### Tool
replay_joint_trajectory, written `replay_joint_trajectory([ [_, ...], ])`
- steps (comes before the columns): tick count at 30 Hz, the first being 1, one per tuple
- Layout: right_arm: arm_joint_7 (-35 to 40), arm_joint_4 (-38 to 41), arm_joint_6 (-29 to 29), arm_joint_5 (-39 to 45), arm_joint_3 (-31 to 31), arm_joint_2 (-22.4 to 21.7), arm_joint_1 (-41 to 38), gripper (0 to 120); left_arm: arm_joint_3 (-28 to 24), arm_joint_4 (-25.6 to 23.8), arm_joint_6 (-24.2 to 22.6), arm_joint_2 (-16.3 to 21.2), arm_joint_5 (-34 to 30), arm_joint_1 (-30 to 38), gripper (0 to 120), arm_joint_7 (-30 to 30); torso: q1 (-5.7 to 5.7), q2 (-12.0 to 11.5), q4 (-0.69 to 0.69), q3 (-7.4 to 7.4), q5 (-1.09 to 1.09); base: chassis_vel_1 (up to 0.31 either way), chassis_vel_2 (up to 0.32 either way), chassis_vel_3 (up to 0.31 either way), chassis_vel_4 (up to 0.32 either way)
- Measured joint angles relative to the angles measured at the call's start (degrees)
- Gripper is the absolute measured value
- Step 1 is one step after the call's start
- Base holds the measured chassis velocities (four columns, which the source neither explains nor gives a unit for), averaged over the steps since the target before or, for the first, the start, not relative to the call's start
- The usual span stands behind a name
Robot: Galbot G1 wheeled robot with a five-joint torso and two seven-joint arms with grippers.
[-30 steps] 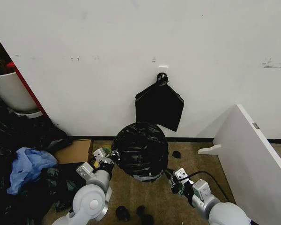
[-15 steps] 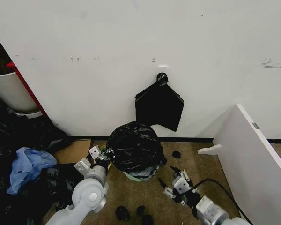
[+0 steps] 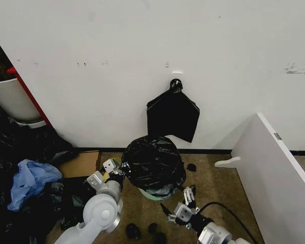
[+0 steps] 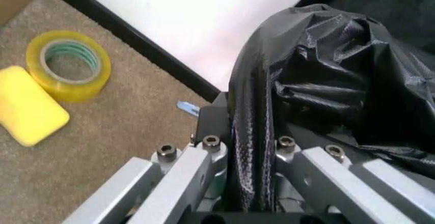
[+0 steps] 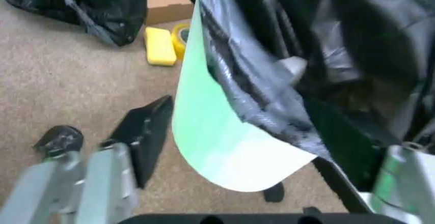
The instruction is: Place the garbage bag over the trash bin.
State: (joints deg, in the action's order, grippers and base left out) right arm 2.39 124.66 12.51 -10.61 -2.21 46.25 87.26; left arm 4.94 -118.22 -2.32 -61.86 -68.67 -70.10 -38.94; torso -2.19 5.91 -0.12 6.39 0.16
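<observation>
The glossy black garbage bag point(image 3: 153, 161) is draped over the trash bin point(image 3: 153, 193), whose pale base shows below the plastic. My left gripper point(image 3: 117, 176) is at the bag's left side, shut on a fold of the bag point(image 4: 249, 132). My right gripper point(image 3: 177, 202) hangs open low at the front right, a little apart from the bin. In the right wrist view the bin's pale wall point(image 5: 221, 137) pokes out under the bag's crinkled hem point(image 5: 258, 96), beyond the spread fingers point(image 5: 146, 127).
A flat black pack point(image 3: 173, 116) hangs on the wall behind. A white board point(image 3: 274, 162) leans at the right. Cardboard point(image 3: 81, 163), a blue bag point(image 3: 28, 180) and dark bags lie left. A tape roll point(image 4: 68, 66) and yellow sponge point(image 4: 27, 114) lie on the carpet.
My right gripper has drawn back from the bag, down and toward me, and stands open. The bagged bin swayed left, then back right. The left gripper has kept its hold.
</observation>
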Motion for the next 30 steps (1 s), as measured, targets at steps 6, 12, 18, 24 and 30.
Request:
replay_joint_trajectory([
  [6,1.69,-1.65,-2.98,-2.80,-0.89,1.53,-0.65,52,-0.02,-0.12,0.02,-0.09,-0.17,-0.18,4,-0.01,0.00,0.00,0.00,0.00,0.00,0.000,0.000,0.000,0.000],
  [12,2.41,-2.53,-3.85,-4.62,-2.32,3.07,-1.18,25,-0.10,-0.12,0.11,-0.35,-0.56,-0.24,4,0.08,0.00,0.00,0.00,0.00,0.00,0.000,0.000,0.000,0.000],
  [18,2.24,-3.00,-3.85,-4.59,-2.88,3.09,-1.36,7,-0.12,-0.17,0.12,-0.46,-1.09,-0.30,4,0.08,0.00,0.00,0.00,0.00,0.00,0.000,0.000,0.000,0.000],
  [24,0.99,-4.26,-3.01,-3.05,-4.07,3.65,-2.31,0,-0.13,-0.47,-0.26,-0.82,-2.40,0.15,4,-0.22,0.00,0.00,0.00,0.00,0.00,0.000,0.000,0.000,0.000],
  [30,0.31,-8.52,-1.81,-2.25,-7.00,5.87,-4.64,0,-0.66,-1.14,-1.53,-1.69,-2.72,0.27,4,-0.95,0.00,0.00,0.00,0.00,0.00,0.000,0.000,0.000,0.000],
])
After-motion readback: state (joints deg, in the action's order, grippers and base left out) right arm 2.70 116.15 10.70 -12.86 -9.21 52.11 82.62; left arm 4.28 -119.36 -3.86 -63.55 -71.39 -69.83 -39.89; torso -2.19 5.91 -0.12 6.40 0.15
